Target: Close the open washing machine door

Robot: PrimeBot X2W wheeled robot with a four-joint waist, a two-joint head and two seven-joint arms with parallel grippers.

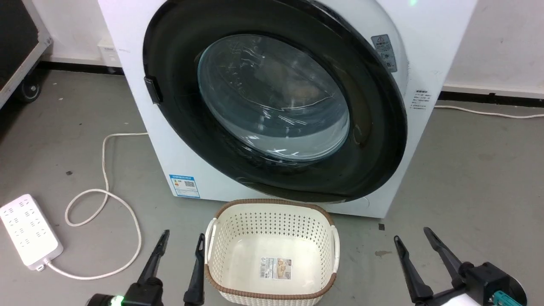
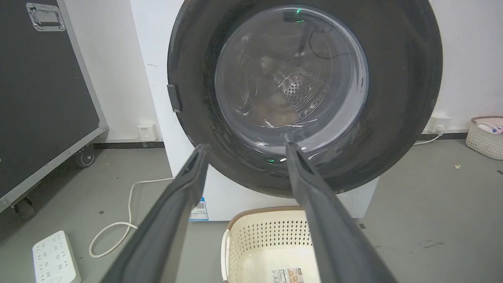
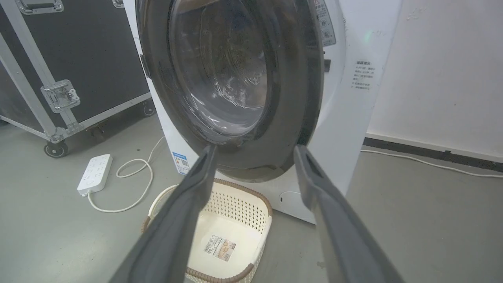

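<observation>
The washing machine door [image 1: 272, 97] covered the front of the white washer [image 1: 144, 127] on the far side. A cream basket [image 1: 272, 221] stood just near of it. The left gripper [image 1: 183, 233], fingers spread, was beside the basket's left rim. The right gripper [image 1: 412, 233], also spread, was well apart on the right.

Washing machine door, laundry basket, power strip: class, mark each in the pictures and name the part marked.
washing machine door [image 1: 374, 127], head view, on the black rim right of the glass.
laundry basket [image 1: 272, 221], head view, on its perforated far wall.
power strip [image 1: 26, 231], head view, on its white top face.
</observation>
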